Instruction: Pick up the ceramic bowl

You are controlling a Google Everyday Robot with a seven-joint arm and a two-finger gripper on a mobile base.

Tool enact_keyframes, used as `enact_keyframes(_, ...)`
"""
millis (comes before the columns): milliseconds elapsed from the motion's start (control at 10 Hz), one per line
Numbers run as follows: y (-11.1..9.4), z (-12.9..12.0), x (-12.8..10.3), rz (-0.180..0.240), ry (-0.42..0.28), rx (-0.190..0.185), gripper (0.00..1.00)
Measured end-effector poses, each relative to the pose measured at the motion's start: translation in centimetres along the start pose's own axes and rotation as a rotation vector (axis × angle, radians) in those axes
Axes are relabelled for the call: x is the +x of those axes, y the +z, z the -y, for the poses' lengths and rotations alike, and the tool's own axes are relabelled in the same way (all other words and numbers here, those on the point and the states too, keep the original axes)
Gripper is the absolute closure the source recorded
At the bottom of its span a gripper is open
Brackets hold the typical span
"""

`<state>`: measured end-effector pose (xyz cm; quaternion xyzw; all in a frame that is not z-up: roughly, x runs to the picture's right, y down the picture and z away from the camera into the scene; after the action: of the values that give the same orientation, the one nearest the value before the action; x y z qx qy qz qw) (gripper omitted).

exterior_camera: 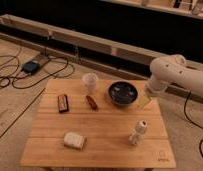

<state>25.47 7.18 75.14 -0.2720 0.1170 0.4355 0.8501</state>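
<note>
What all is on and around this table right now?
Slatted wooden table: one, light brown, centre.
Round glossy ceramic bowl: one, dark navy, table's far right.
Translucent plastic cup: one, whitish, left of bowl.
Flat rectangular bar: one, dark, table's far left.
Small oblong item: one, red-brown, before cup.
Flat squarish packet: one, pale, near left.
Upright bottle-like object: one, white, near right.
Cabled box: one, dark, floor left.
Robot arm: one, white, right.
Gripper: one, pale, at bowl's right rim.
</note>
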Motion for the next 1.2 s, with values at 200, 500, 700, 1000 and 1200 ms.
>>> enact_keyframes(200, 0.0, 0.0, 0.0, 0.000, 0.000, 0.000, 0.20)
enact_keyframes(500, 0.0, 0.0, 0.0, 0.000, 0.000, 0.000, 0.20)
enact_keyframes(700, 0.0, 0.0, 0.0, 0.001, 0.000, 0.000, 0.20)
enact_keyframes(1000, 0.0, 0.7, -1.4, 0.012, 0.007, -0.006, 0.20)
enact_keyframes(1200, -0.1, 1.6, -3.6, 0.026, 0.007, -0.004, 0.20)
